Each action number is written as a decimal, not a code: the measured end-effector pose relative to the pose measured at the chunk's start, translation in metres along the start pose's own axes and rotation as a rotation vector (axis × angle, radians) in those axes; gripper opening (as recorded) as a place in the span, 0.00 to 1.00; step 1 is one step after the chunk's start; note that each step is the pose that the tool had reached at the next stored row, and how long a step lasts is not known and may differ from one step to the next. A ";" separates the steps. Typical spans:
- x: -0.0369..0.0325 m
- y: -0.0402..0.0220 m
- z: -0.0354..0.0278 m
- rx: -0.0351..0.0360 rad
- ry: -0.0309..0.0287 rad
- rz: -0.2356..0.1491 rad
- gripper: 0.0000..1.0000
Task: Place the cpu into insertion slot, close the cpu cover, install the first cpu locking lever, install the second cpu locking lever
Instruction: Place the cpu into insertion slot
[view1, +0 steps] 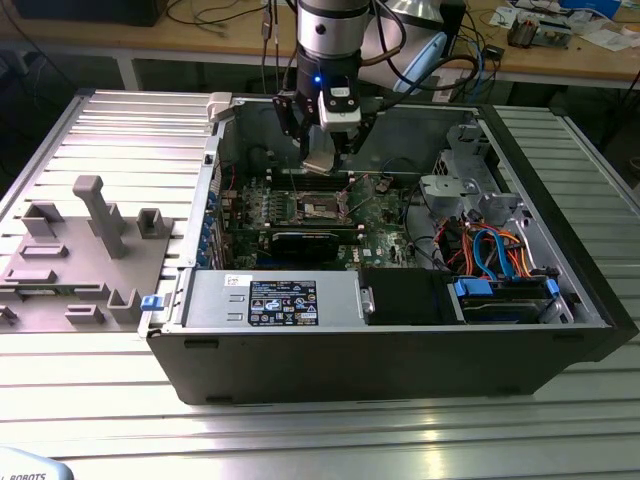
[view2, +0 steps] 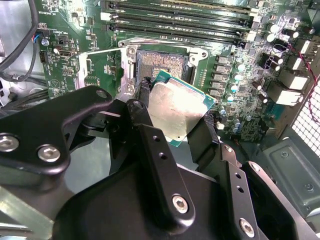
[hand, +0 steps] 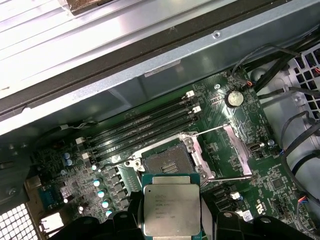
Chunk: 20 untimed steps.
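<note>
So the claw (view2: 176, 106) is clamped on the cpu (view2: 175, 107). Its 2 black fingers (view2: 200, 137) pinch it on opposite edges, and the silvery face shows in both wrist views. The cpu hangs inside the open pc case (view1: 400, 350), up in the air over the green motherboard (hand: 270, 175) and not touching it. The socket (hand: 167, 165) is right there beside it in the first wrist view, bare, with its grid of contacts uncovered and nothing seated in it. The cover (hand: 239, 150) is flipped open and stands up along 1 side of the socket. A row of long black memory slots (hand: 145, 131) runs along the side of the socket away from the cpu, and a round coin battery (hand: 233, 98) sits on the board further out. In the exterior view the arm comes straight down into the case near its back wall, and the cpu looks a bit tilted there. The case lies on its side on a ribbed metal worktop (view1: 400, 430). A grey tray of blocky holders (view1: 70, 260) sits off to the exterior view's left, and blue and orange cables (view1: 495, 250) are bunched at the case's end toward the exterior view's right.
</note>
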<state>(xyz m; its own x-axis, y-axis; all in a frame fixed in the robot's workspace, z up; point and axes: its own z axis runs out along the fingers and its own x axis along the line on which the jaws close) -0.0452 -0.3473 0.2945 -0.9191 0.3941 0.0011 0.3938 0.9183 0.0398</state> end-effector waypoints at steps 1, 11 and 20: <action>0.0000 0.0000 0.0001 0.0003 -0.0001 0.001 0.55; 0.0000 0.0000 0.0011 0.0025 -0.0015 0.011 0.55; 0.0000 -0.0001 0.0016 0.0041 -0.0025 0.019 0.55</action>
<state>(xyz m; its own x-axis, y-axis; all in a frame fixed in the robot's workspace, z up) -0.0452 -0.3473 0.2929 -0.9115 0.4113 -0.0008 0.4110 0.9109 0.0356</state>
